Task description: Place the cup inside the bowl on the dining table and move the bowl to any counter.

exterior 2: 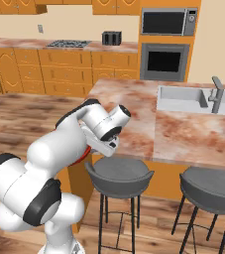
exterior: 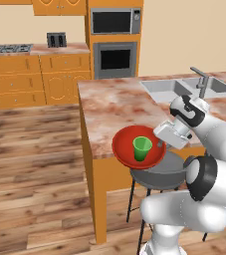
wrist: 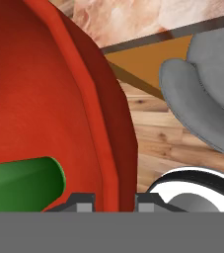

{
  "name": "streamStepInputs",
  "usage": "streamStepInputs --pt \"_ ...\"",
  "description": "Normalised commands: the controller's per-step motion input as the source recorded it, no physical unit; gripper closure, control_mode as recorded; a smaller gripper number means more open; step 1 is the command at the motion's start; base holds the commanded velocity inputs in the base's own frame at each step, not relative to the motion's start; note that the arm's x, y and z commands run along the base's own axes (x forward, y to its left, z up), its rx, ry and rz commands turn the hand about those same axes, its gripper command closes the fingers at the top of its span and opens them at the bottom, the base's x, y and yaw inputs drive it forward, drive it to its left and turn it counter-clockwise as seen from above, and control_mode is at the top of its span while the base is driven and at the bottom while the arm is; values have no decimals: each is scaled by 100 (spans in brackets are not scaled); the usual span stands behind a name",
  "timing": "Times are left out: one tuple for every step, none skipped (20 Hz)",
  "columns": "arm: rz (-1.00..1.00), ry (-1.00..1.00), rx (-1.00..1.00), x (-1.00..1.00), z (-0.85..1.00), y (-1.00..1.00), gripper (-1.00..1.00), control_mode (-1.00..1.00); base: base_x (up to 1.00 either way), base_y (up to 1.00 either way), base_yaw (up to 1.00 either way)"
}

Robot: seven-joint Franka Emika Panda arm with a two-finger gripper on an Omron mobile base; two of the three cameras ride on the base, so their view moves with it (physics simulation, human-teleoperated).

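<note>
Red bowl (wrist: 49, 113) rim sits clamped between the claw (wrist: 114, 200) tips, held level just off the dining worktop (exterior: 119, 107) edge above a grey stool (exterior: 159, 174). Inside stands the green cup (exterior: 142, 148), upright, mouth up. No writing is readable.

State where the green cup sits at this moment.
In the left base view the cup stands upright inside the red bowl, which overhangs the table's near edge above a grey stool, with the claw gripping the bowl's rim.
</note>
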Motion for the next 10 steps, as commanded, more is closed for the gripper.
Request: streamStepInputs --pt "0 0 0 0 0 0 100 100 -14 88 0" --pt "0 0 0 0 0 0 100 100 -12 89 0" --pt "0 0 0 0 0 0 100 100 -11 91 0" --pt "0 0 0 0 0 0 100 100 -9 91 0" --pt "0 0 0 0 0 0 100 100 -9 91 0" --pt "0 0 0 0 0 0 100 100 -9 92 0" --pt "0 0 0 0 0 0 100 100 -9 92 0" --pt "0 0 0 0 0 0 100 100 -6 91 0" --pt "0 0 0 0 0 0 100 100 -6 90 0" --pt "0 0 0 0 0 0 100 100 -6 89 0"
